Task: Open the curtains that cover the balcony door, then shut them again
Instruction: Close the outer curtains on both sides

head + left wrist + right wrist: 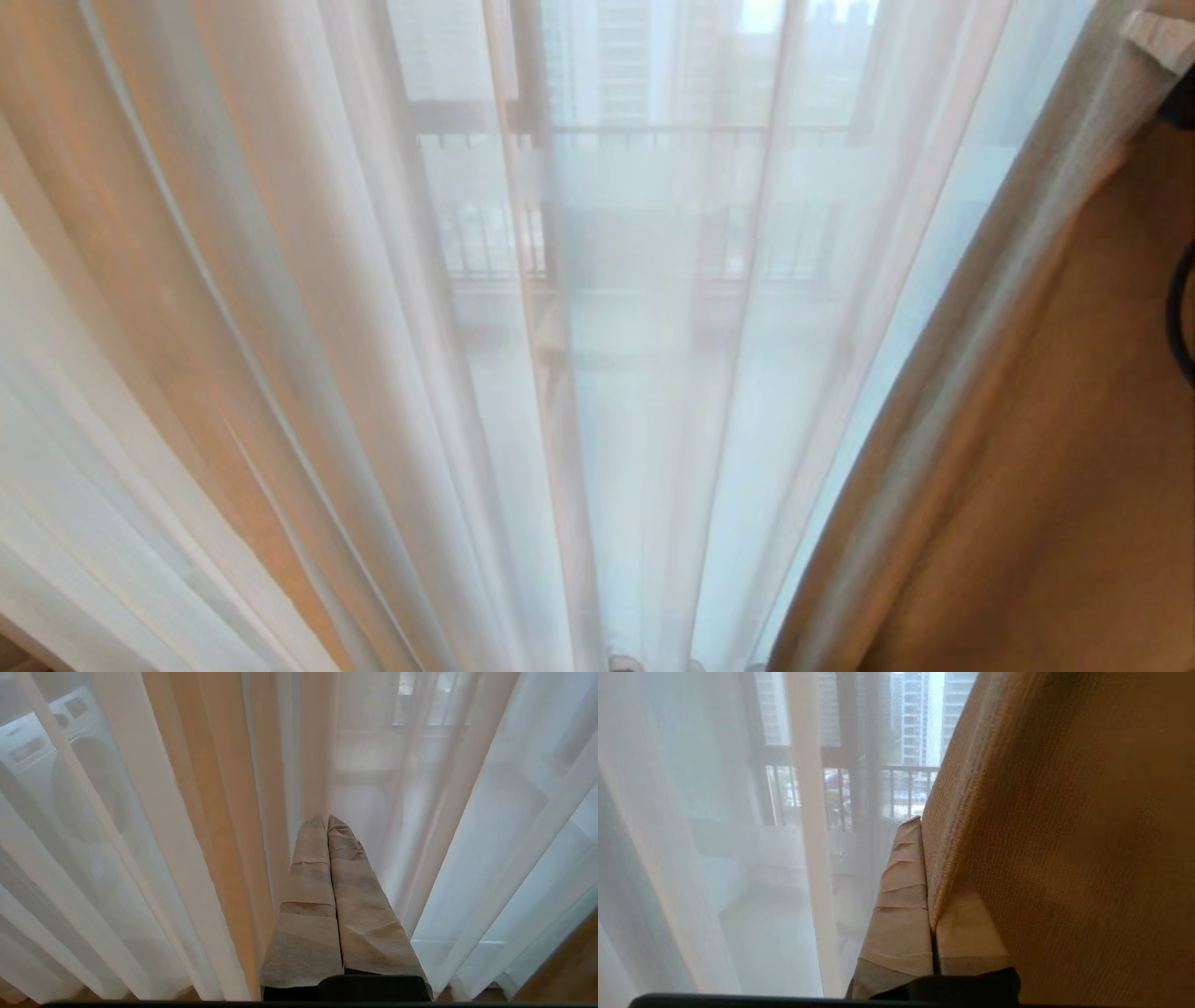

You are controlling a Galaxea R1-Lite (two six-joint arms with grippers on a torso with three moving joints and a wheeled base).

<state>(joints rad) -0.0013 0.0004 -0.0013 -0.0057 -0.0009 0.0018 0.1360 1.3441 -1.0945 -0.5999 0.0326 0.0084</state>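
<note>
A thin white see-through curtain (pixel 653 373) hangs across most of the head view. The thick brown curtain (pixel 1027 420) hangs at the right, its hemmed edge running down beside the sheer cloth. My right gripper (pixel 923 833) is shut on that hemmed edge of the thick curtain (pixel 1064 835), and the cloth runs in between its paper-wrapped fingers (pixel 901 896). My left gripper (pixel 327 820) is shut with nothing in it, pointing at the folds of the sheer curtain (pixel 467 835). The balcony door is hidden behind the sheer layer.
A railing (pixel 906 770) and tower blocks (pixel 920 714) show faintly through the sheer cloth. A washing machine (pixel 70 742) shows dimly behind the sheer folds. A black cable (pixel 1181 308) hangs at the far right edge.
</note>
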